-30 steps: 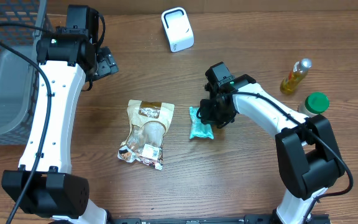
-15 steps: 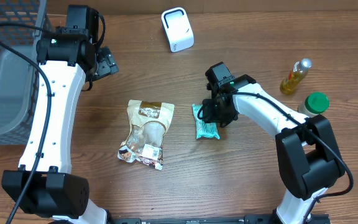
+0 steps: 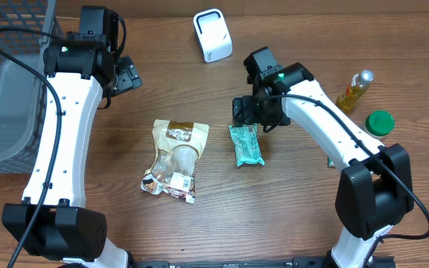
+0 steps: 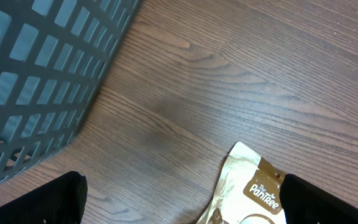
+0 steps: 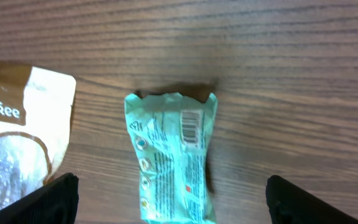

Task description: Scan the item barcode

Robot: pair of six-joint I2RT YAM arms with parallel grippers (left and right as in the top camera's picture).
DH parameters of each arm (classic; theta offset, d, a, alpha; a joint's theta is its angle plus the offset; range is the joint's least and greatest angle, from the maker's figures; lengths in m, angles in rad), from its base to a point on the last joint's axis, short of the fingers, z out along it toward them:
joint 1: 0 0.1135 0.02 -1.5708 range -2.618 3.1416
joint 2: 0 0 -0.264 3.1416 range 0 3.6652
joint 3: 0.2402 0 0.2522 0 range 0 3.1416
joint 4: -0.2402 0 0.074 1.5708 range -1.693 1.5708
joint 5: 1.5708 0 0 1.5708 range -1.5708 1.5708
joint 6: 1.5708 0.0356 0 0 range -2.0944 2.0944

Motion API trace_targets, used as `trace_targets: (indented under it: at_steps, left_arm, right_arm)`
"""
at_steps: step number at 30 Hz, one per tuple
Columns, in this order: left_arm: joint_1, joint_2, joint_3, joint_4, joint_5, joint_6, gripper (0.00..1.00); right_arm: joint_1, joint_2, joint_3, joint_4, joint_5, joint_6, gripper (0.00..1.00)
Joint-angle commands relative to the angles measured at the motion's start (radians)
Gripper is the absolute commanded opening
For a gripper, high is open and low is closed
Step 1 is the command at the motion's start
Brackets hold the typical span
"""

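Observation:
A teal snack packet [image 3: 246,145] lies flat on the wooden table, its printed back and barcode [image 5: 192,127] facing up. My right gripper [image 3: 252,119] hangs just above the packet's far end, open, with the packet [image 5: 173,155] apart from both fingers. A white scanner [image 3: 212,35] stands at the far middle of the table. My left gripper [image 3: 125,74] is open at the far left, holding nothing. In the left wrist view a corner of a brown and white pouch [image 4: 253,190] shows by the right finger of the left gripper [image 4: 182,202].
The brown and white pouch [image 3: 174,160] lies left of the teal packet. A grey mesh basket [image 3: 6,82] stands at the left edge. An oil bottle [image 3: 354,91] and a green-lidded jar [image 3: 379,123] stand at the right.
My right gripper has opened, let go of the teal packet and drawn back toward the far side. The packet now lies flat, slightly further right. The left arm has not moved.

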Motion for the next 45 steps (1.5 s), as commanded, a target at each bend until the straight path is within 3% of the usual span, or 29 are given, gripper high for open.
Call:
trace_targets:
  at_steps: [1,5,9,10,17,22,32,41,45]
  left_arm:
    - [-0.013,-0.013,0.019,0.002,-0.013,0.019,1.0]
    - [-0.013,-0.013,0.019,0.002,-0.014,0.019,1.0]
    - [-0.013,-0.013,0.019,0.002,-0.014,0.019,0.99]
    - [-0.013,-0.013,0.019,0.002,-0.014,0.019,0.99]
    - [-0.013,-0.013,0.019,0.002,-0.013,0.019,1.0]
    - [-0.013,-0.013,0.019,0.002,-0.014,0.019,1.0]
    - [-0.013,-0.013,0.019,0.002,-0.013,0.019,0.99]
    - [-0.013,-0.013,0.019,0.002,-0.014,0.019,0.99]
    - [-0.013,-0.013,0.019,0.002,-0.014,0.019,1.0]
  right_arm:
    - [-0.001,-0.023,0.012,-0.056,0.011,-0.003,0.88]
    - [-0.001,-0.023,-0.01,-0.07,-0.12,-0.043,0.43]
    - [-0.001,-0.023,-0.043,-0.051,-0.232,-0.081,0.08]
    - [-0.001,-0.023,-0.055,-0.042,-0.246,-0.081,0.04]
    - [-0.001,-0.023,-0.127,0.016,-0.317,-0.088,0.04]
    - [-0.003,-0.023,-0.19,0.055,-0.432,-0.185,0.04]
    - [-0.061,-0.023,-0.285,0.129,-0.468,-0.187,0.04]
    - [-0.127,-0.014,-0.471,0.319,-0.61,-0.175,0.04]
    - [-0.127,0.025,-0.563,0.428,-0.613,-0.1,0.04]
